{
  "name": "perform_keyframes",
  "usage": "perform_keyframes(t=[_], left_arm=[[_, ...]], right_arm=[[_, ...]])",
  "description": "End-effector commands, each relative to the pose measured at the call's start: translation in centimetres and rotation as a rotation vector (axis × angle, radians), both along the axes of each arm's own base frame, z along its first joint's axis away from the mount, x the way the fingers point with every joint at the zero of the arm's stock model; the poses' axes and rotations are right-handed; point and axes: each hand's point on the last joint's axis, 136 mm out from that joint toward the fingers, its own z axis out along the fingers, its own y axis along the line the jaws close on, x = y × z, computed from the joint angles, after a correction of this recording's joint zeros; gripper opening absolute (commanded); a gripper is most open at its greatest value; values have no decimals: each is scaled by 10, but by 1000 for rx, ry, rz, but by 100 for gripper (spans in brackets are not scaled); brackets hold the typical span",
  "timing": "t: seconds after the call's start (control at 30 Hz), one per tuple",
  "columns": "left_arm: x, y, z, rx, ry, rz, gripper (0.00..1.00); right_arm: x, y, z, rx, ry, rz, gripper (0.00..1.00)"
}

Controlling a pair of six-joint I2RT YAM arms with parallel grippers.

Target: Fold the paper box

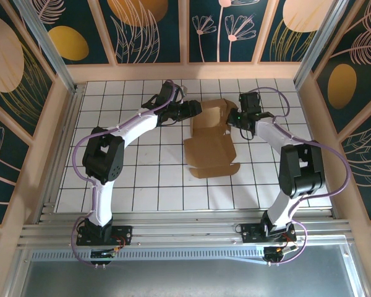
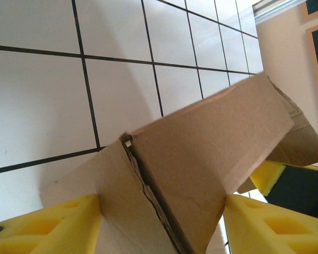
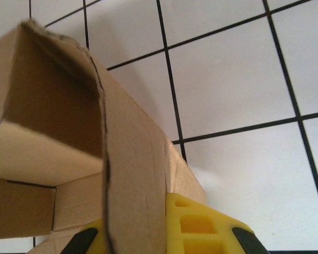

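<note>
Top external view is showing the paper box (image 1: pixel 211 145) in the upper middle of the tabletop (image 1: pixel 117 185). Now the right claw (image 1: pixel 234 118) is pinching a thin wall, and the left claw (image 1: pixel 196 110) is clasping a raised corner. Uneven pulling, I think, is risking tearing the crease.

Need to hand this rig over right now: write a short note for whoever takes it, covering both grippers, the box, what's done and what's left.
Left gripper: closed across a raised, folded corner of the paper box; the card fills its gap.
Right gripper: shut, pinching a thin upright wall on the box's opposite side.
Box: mid-way across the tiled table, far end lifted into walls, near panel and its flaps lying flat.
Done: far walls partly raised.
Left: fold up the near panel and flaps, then close the box.
</note>
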Motion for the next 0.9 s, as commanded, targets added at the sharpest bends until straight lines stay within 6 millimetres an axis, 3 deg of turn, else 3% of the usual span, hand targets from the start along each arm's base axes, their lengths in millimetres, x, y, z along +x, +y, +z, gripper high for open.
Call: perform_keyframes(t=[0.0, 0.13, 0.27, 0.57, 0.87], left_arm=[[-11, -10, -10, -15, 37, -44, 62], [-11, -10, -9, -13, 32, -45, 62], [-12, -10, -9, -7, 33, -45, 62], [-12, -10, -10, -12, 34, -41, 62], [-15, -11, -11, -11, 33, -44, 62]], right_arm=[[13, 12, 18, -14, -54, 10, 8], [24, 4, 22, -127, -110, 37, 6], [28, 17, 30, -52, -76, 73, 7], [10, 39, 16, 87, 47, 58, 9], [19, 28, 1, 10, 44, -45, 9]])
